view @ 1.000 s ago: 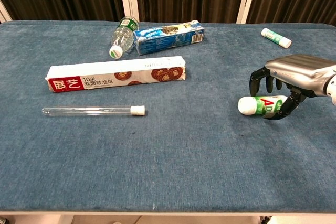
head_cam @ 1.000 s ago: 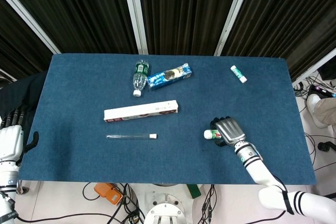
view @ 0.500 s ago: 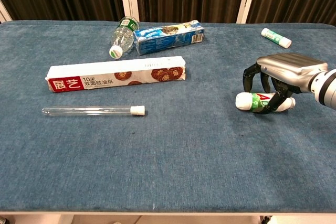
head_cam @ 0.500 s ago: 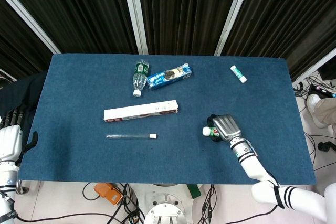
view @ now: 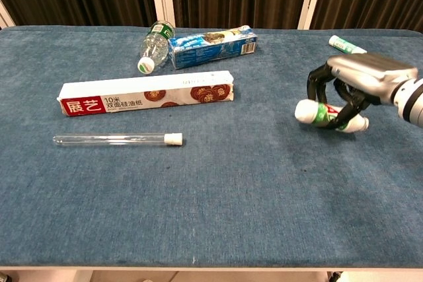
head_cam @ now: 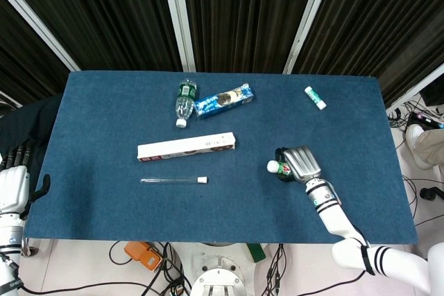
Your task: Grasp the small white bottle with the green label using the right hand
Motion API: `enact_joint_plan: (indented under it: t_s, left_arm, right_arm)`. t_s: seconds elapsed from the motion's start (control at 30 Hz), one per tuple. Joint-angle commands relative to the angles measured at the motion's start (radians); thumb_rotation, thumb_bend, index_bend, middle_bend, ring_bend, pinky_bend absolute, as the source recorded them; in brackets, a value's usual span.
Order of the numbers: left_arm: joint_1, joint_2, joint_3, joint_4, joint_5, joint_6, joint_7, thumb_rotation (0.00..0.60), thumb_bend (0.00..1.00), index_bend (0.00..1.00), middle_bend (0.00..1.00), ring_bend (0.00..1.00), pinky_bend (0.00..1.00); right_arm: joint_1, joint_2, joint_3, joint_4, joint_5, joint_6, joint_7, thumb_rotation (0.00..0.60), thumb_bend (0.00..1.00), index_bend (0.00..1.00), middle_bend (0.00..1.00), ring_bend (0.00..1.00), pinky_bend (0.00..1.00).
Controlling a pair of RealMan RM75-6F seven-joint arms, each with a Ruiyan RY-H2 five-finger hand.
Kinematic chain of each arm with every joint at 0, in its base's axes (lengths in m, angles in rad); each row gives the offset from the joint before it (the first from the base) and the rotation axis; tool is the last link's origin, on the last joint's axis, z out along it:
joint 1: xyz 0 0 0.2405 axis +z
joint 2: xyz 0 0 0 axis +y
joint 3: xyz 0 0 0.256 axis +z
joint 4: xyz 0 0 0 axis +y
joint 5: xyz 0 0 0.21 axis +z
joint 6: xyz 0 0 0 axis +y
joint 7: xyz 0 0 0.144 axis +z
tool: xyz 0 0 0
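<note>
The small white bottle with the green label (view: 314, 113) lies sideways in my right hand (view: 362, 76), cap pointing left. The fingers curl around its middle and it seems to hang just above the blue cloth. In the head view the bottle (head_cam: 275, 166) pokes out to the left of the right hand (head_cam: 301, 163), right of the table's centre. My left hand (head_cam: 14, 184) hangs beyond the table's left edge, fingers extended, holding nothing.
A clear water bottle (view: 152, 45) and a blue snack packet (view: 211, 45) lie at the back. A long white box (view: 145, 94) and a glass test tube (view: 115, 139) lie left of centre. A small white tube (view: 344, 45) sits at the back right, just behind my right hand.
My right hand closed around the bottle and has moved up and slightly toward the back with it. The left hand has not moved.
</note>
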Motion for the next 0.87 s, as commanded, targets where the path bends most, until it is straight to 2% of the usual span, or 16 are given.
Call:
enact_joint_plan:
  t_s: [0.03,0.23,0.47,0.67,0.77,0.87]
  left_arm:
    - [0.0,0.001,0.0,-0.001,-0.002,-0.001,0.001,0.6,0.43,0.07,0.0,0.03,0.11]
    - [0.001,0.002,0.0,-0.005,-0.007,-0.001,0.005,0.6,0.43,0.07,0.0,0.03,0.11]
    - [0.001,0.002,-0.001,-0.007,-0.011,0.0,0.007,0.6,0.43,0.07,0.0,0.03,0.11]
    - [0.001,0.002,0.0,-0.009,-0.01,0.001,0.01,0.6,0.43,0.08,0.0,0.03,0.11]
    - [0.002,0.003,0.0,-0.009,-0.013,0.001,0.008,0.6,0.43,0.07,0.0,0.03,0.11]
    - [0.001,0.003,-0.001,-0.01,-0.013,0.001,0.01,0.6,0.43,0.07,0.0,0.03,0.11]
  right_arm:
    - [-0.012,-0.002,0.015,0.012,-0.017,0.041,0.032,0.6,0.44,0.69,0.65,0.83,0.91]
    - [-0.017,0.021,0.047,0.0,-0.051,0.103,0.082,0.6,0.44,0.71,0.66,0.83,0.91]
    - [0.004,0.051,0.144,-0.044,-0.099,0.22,0.132,0.6,0.44,0.71,0.66,0.83,0.91]
    - [0.028,0.018,0.242,-0.026,-0.103,0.33,0.185,0.6,0.44,0.73,0.68,0.84,0.92]
    - [0.035,-0.003,0.263,-0.013,-0.103,0.365,0.21,0.6,0.44,0.73,0.68,0.84,0.93]
    - [0.033,-0.002,0.254,-0.011,-0.112,0.375,0.214,0.6,0.44,0.73,0.68,0.84,0.93]
